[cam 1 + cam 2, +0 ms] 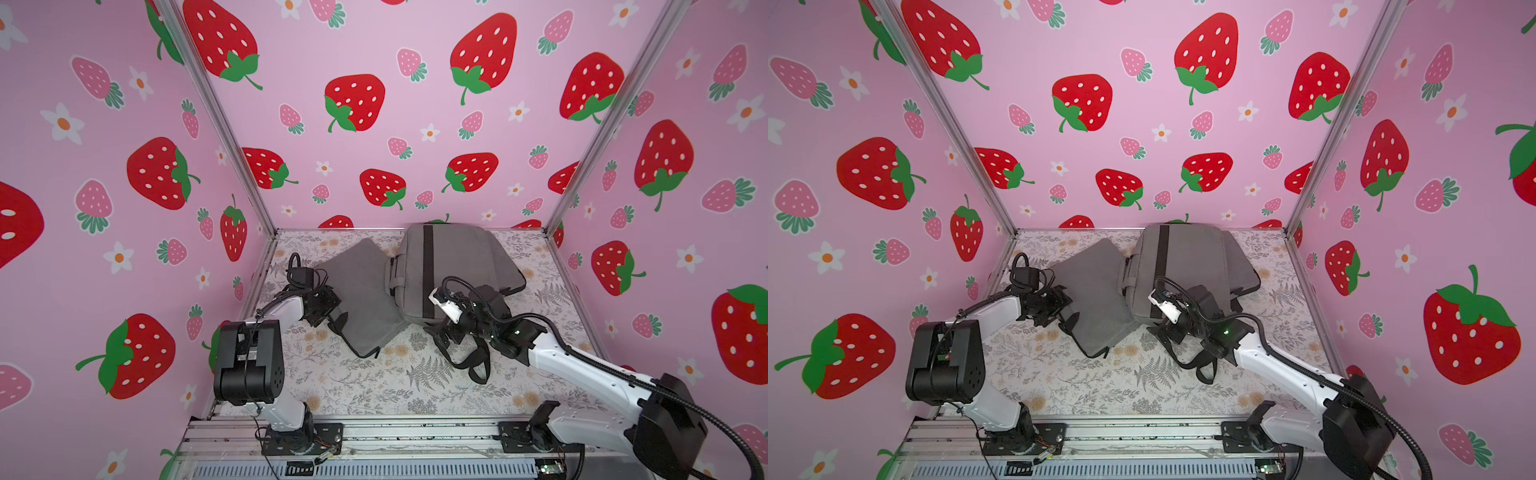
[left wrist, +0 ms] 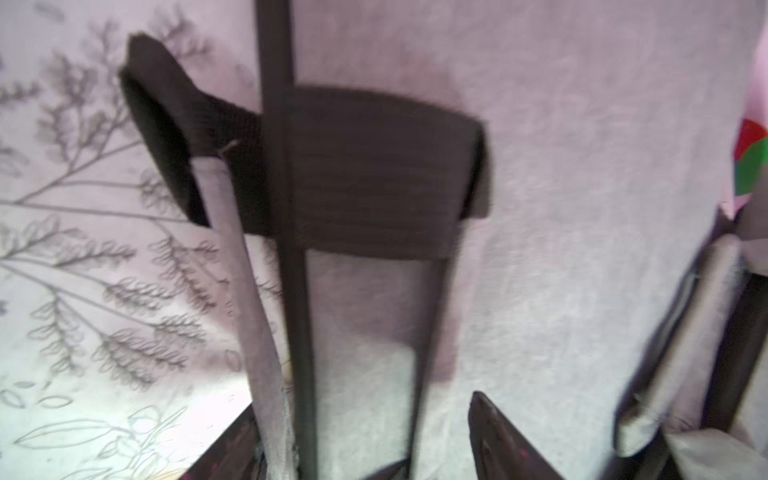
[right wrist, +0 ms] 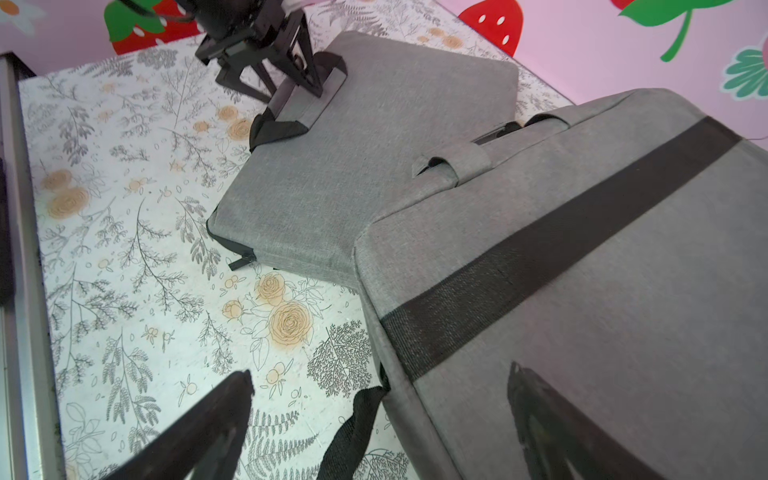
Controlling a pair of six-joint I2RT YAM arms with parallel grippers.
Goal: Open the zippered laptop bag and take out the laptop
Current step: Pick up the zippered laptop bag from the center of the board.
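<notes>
Large grey fabric laptop bag (image 1: pixel 457 266) with a dark webbing band (image 1: pixel 428 274) across its face, lying flat toward the back of the floral-printed tabletop (image 1: pixel 374 386). No bare laptop shows. On the bag's carry-handle side lies a slim grey fabric sleeve (image 1: pixel 361 295), one edge tucked against or under the bag. It has a zipper pull (image 3: pixel 241 262) at a corner, and it probably holds the laptop.

The left gripper (image 3: pixel 291 96) stands at the sleeve's edge farthest from the bag, jaws spread astride the sleeve's black-ended strap handle (image 2: pixel 374 166) and not yet clamped. The right gripper (image 1: pixel 445 334) hovers over the bag's corner nearest the robot, jaws fully released and holding nothing. A loose black shoulder strap (image 1: pixel 473 361) trails from that corner.

Step in hand, as judged: grasping the handle to draw the sleeve clear of the bag. Good practice is to seat both pads on the webbing rather than the grey piping, pull low and straight away from the bag, and steady the bag with the right arm.

Pink strawberry-print walls (image 1: pixel 374 62) enclose the scene. No brand, label or writing is legible.
</notes>
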